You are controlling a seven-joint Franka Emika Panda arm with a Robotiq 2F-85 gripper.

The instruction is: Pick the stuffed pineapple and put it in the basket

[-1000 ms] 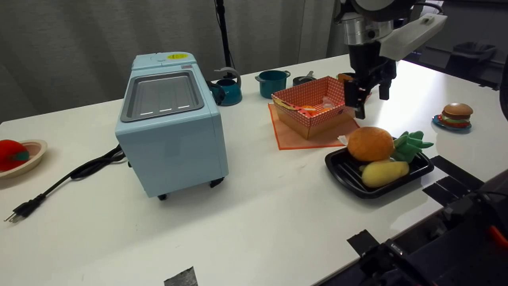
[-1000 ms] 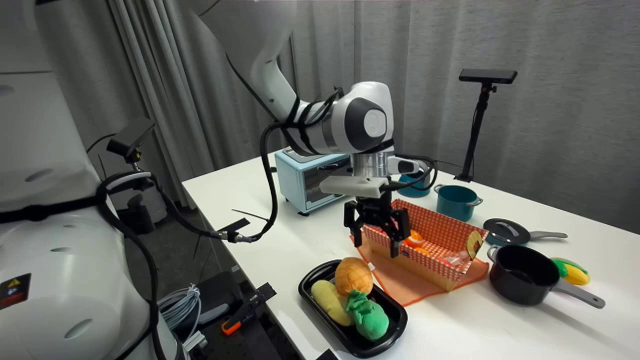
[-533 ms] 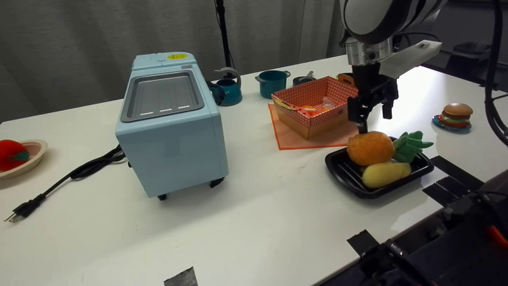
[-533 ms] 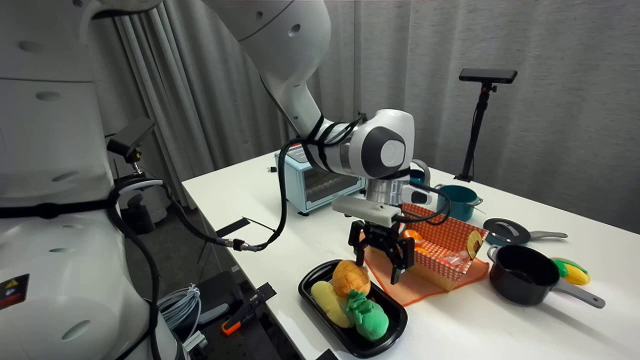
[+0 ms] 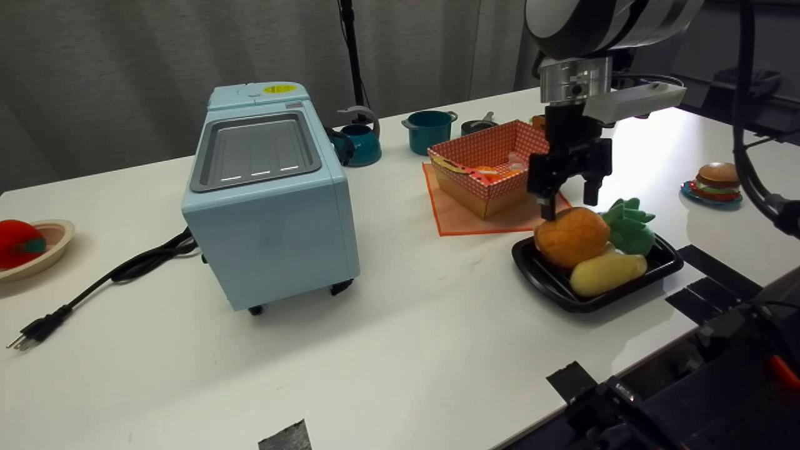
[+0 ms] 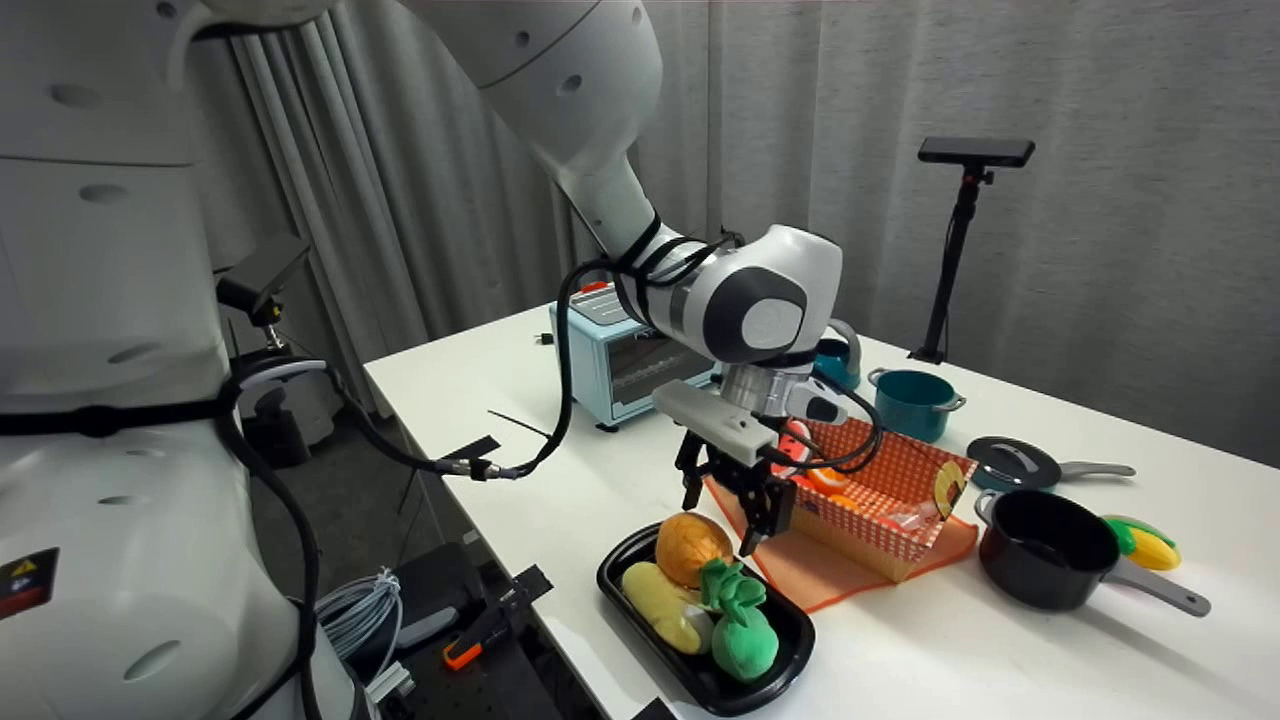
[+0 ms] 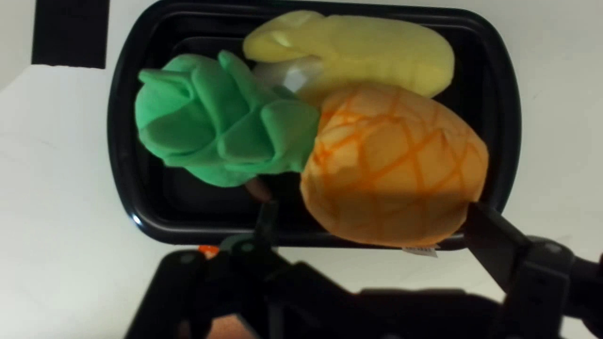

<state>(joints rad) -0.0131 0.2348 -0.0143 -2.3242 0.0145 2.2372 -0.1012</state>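
The stuffed pineapple (image 5: 572, 240) is a round orange toy with darker cross lines, lying in a black tray. It also shows in an exterior view (image 6: 690, 550) and the wrist view (image 7: 395, 155). My gripper (image 7: 370, 207) is open above it, with fingertips on either side of its near part. The right-hand finger in the wrist view meets its edge; the left-hand finger is apart from it. The gripper shows in both exterior views (image 5: 569, 205) (image 6: 720, 525). The basket (image 6: 850, 545) is rectangular, with red-checked lining, and holds several small items; it also shows here (image 5: 487, 197).
The black tray (image 7: 511, 117) also holds a green leafy soft toy (image 7: 226, 122) touching the pineapple and a yellow elongated toy (image 7: 377, 52). An orange cloth (image 5: 447, 219) lies under the basket. A light-blue appliance (image 5: 281, 244), a black pot (image 6: 1050, 550) and a toy burger (image 5: 719, 181) stand nearby.
My gripper has come down and over to the tray, its fingers now around the pineapple's side. The pineapple and the green toy have shifted a little within the tray.
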